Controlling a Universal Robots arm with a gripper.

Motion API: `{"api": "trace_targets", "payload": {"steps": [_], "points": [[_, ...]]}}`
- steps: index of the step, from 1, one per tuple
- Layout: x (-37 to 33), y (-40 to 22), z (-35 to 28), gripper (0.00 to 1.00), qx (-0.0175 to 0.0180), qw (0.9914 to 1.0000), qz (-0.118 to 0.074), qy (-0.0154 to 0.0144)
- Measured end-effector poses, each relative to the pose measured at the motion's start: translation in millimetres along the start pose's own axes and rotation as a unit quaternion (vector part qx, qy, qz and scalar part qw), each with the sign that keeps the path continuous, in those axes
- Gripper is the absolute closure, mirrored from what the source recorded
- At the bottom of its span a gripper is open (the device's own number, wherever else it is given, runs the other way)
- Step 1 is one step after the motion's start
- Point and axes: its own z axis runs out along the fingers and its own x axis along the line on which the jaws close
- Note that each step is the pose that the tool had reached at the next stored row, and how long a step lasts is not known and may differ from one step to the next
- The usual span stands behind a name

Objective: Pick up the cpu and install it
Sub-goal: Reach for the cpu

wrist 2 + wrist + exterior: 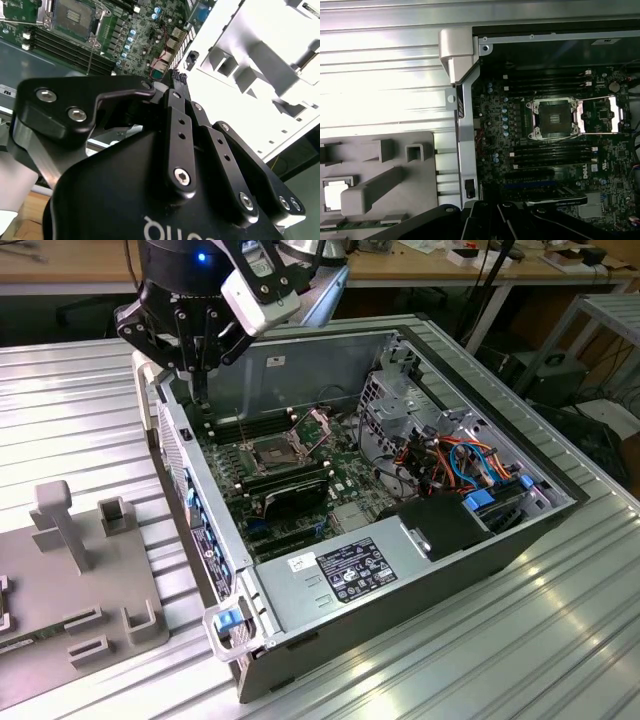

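The cpu (334, 195) is a pale square chip lying in a recess of the grey fixture plate (395, 150), which sits outside the computer case. In the exterior view my gripper (200, 392) hangs over the case's rear corner on that view's left, above the side wall and well apart from the chip. Its finger links converge to a point in the second wrist view (172, 80) with nothing between them. On the motherboard the dark square socket (555, 117) (275, 452) lies uncovered, and its metal frame (610, 114) is flipped open beside it.
The open case (520, 530) holds drive cages, bundled cables (455, 460), a black power supply (350, 570) and dark memory slots (550, 82) on both sides of the socket. Upright grey posts (62, 525) stand on the fixture plate. The ribbed metal table (80, 400) lies all around.
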Motion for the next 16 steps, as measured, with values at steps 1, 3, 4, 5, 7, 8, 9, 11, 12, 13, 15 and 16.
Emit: {"api": "trace_targets", "payload": {"steps": [1, 3, 4, 5, 7, 8, 9, 11, 12, 13, 15, 16], "points": [[0.9, -0.1, 0.0, 0.89, 0.0000, 1.00000, 0.000, 0.0000], [2.6, -0.2, -0.1, 0.89, 0.0000, 1.00000, 0.000, 0.0000], [3.3, -0.2, -0.1, 0.89, 0.0000, 1.00000, 0.000, 0.0000], [3.4, -0.2, -0.1, 0.89, 0.0000, 1.00000, 0.000, 0.0000], [3.5, -0.3, -0.1, 0.89, 0.0000, 1.00000, 0.000, 0.0000], [3.5, -0.3, -0.1, 0.89, 0.0000, 1.00000, 0.000, 0.0000], [3.5, -0.3, -0.1, 0.89, 0.0000, 1.00000, 0.000, 0.0000], [3.7, -0.3, -0.1, 0.89, 0.0000, 1.00000, 0.000, 0.0000], [4.1, -0.3, -0.1, 0.89, 0.0000, 1.00000, 0.000, 0.0000], [5.0, -0.4, -0.2, 0.89, 0.0000, 1.00000, 0.000, 0.0000], [7.8, -0.6, -0.2, 0.89, 0.0000, 1.00000, 0.000, 0.0000], [9.0, -0.7, -0.2, 0.89, 0.0000, 1.00000, 0.000, 0.0000]]}}
